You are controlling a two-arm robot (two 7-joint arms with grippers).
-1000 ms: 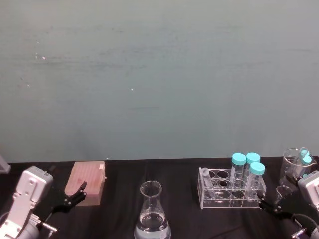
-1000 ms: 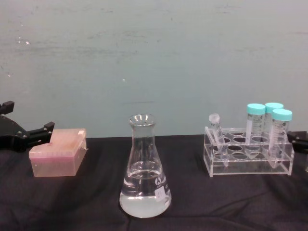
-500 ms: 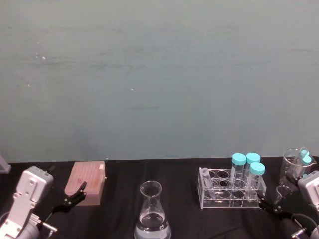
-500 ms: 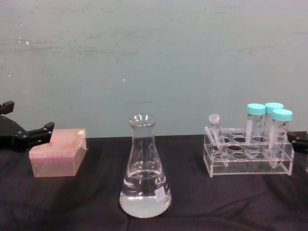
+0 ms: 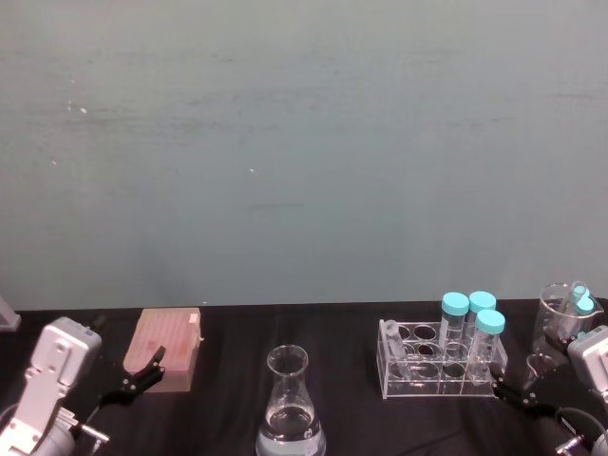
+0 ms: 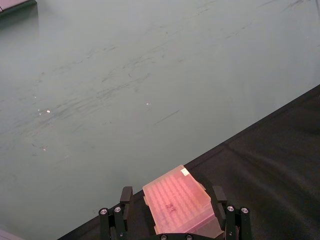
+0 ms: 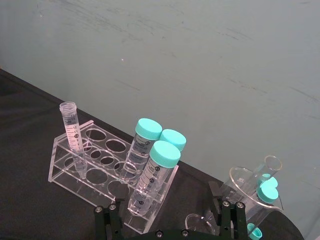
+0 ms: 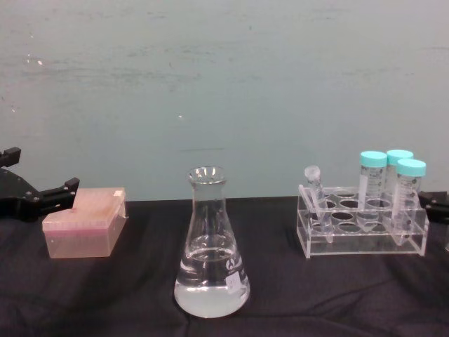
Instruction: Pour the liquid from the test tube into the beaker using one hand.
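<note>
The black cloth-covered table [image 8: 337, 295] runs along the bottom of the chest view. At its lower centre stands the large clear glass conical beaker [image 8: 210, 246], upright, with clear liquid [image 8: 210, 289] pooled in its base. Its narrow neck is the main hazard, since a stream tipped off-centre would likely run down the outside.

At lower right, the clear acrylic rack [image 8: 365, 242] sits well apart from the beaker, so an open tube carried that far could slop. The pink translucent box [image 8: 84, 225], lower left, lies off that path.

Three tall turquoise-capped tubes [image 8: 396, 186] crowd the rack's right end, and fingers reaching in from that side could knock them.

The small clear plastic test tube [image 8: 316, 200] leans in the rack's left end, untouched, and I cannot tell how much it holds. Tilted and slick, it may jam in its hole or slip if pulled off-axis.

The black right gripper [image 5: 518, 385], at the head view's lower right beside the rack, has its fingers spread and empty. The black left gripper [image 5: 141, 370], lower left beside the box, is likewise spread and idle.
</note>
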